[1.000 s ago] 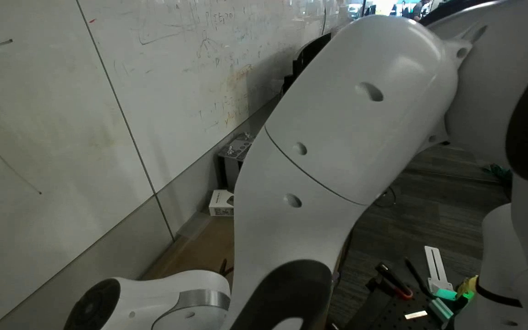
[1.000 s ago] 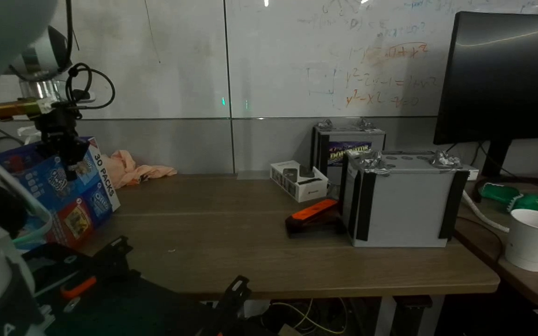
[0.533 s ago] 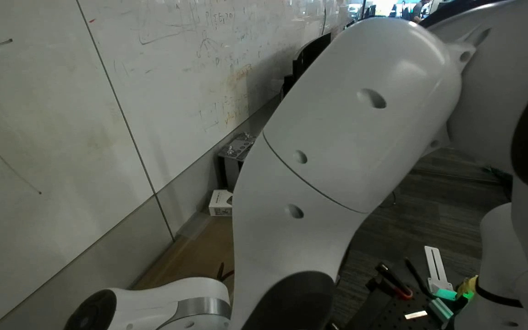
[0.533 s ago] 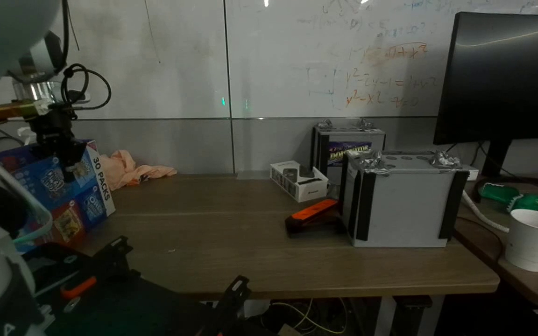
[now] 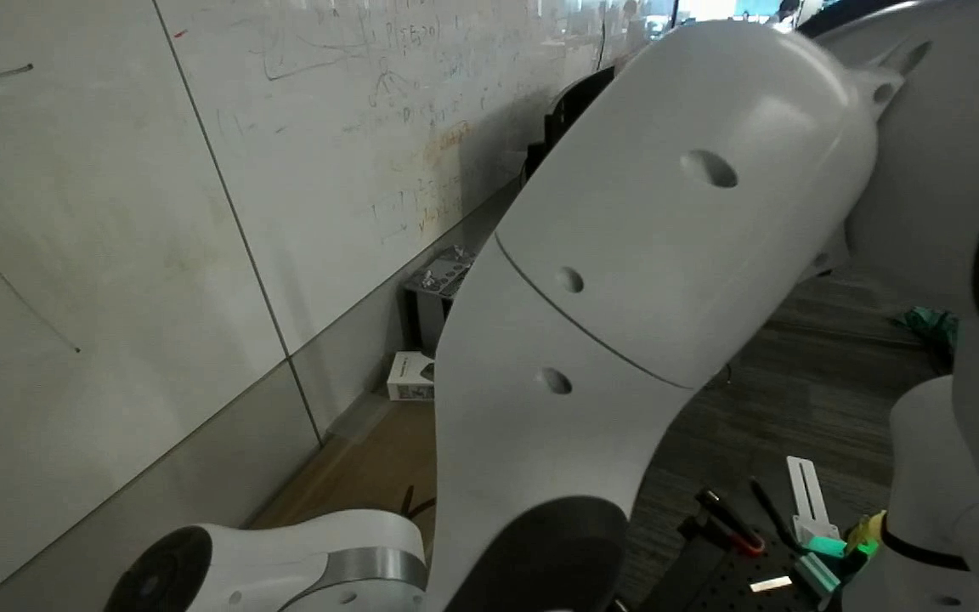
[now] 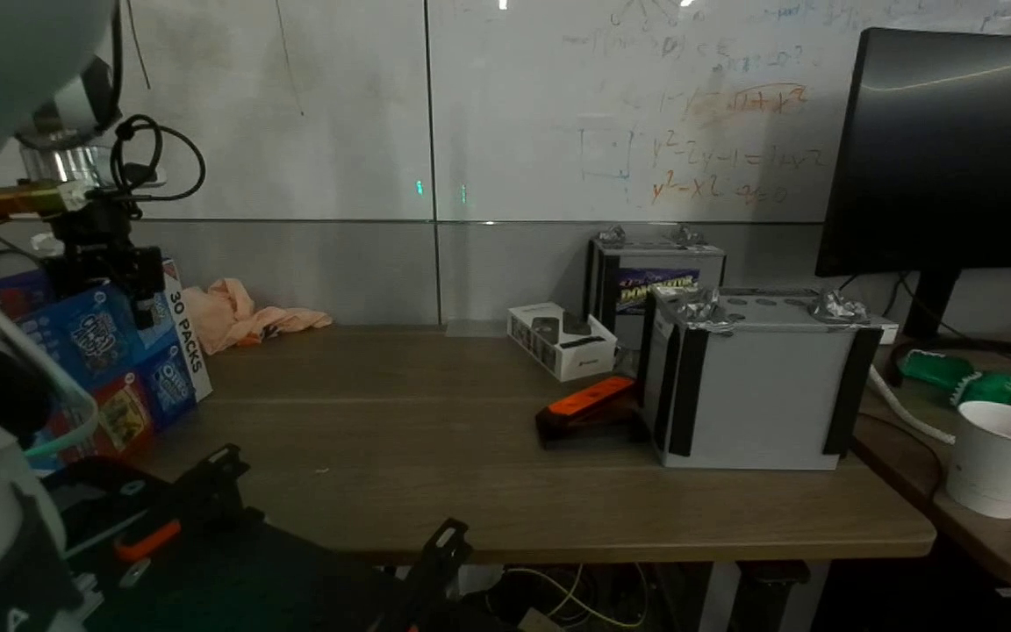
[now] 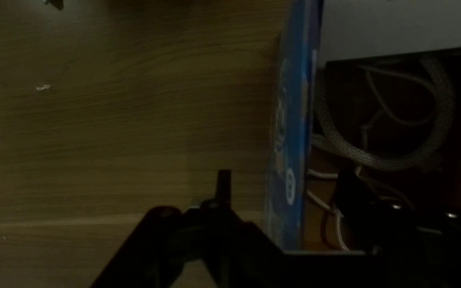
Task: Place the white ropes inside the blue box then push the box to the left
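Observation:
The blue box (image 6: 102, 338), printed with snack pictures, stands on the table at the far left of an exterior view. White ropes (image 7: 378, 162), a thick coil with thinner cords (image 7: 339, 228), lie inside it in the dim wrist view. My gripper (image 7: 284, 182) is open astride the box's side wall. One finger (image 7: 223, 186) is outside over the table and the other inside by the cords. A gap shows between each fingertip and the wall. In an exterior view the gripper (image 6: 146, 307) is low at the box; the box is outside the remaining view.
A peach cloth (image 6: 242, 318) lies behind the box. Further along the table are a white carton (image 6: 562, 342), an orange-black tool (image 6: 589, 408) and two grey cases, the nearer one (image 6: 760, 386) large. The whiteboard wall (image 6: 295, 132) rises behind the table.
The jaws have spread apart. The blue box has shifted a little to the left in the exterior view that shows it, and the gripper has drifted slightly the same way.

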Robot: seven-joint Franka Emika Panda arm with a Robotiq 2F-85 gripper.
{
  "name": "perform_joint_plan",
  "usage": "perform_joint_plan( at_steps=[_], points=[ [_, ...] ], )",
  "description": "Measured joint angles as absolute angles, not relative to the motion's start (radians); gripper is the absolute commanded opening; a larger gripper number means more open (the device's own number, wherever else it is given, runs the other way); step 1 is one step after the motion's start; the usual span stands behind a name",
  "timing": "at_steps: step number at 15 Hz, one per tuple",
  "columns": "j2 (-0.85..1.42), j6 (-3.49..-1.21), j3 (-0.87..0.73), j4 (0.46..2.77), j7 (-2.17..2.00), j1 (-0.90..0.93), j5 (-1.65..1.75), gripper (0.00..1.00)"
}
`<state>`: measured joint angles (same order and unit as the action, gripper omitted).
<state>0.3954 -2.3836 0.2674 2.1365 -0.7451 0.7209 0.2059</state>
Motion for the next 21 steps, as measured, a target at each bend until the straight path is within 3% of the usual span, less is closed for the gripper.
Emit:
perform_joint_plan(
  at_steps=[10,21],
  points=[
    [0.104,-2.384,0.284,2.169,-0.751,0.64,0.071,1.0],
    [-0.181,-2.311,0.252,2.353,-0.907,0.303,0.047,1.0]
  ],
)
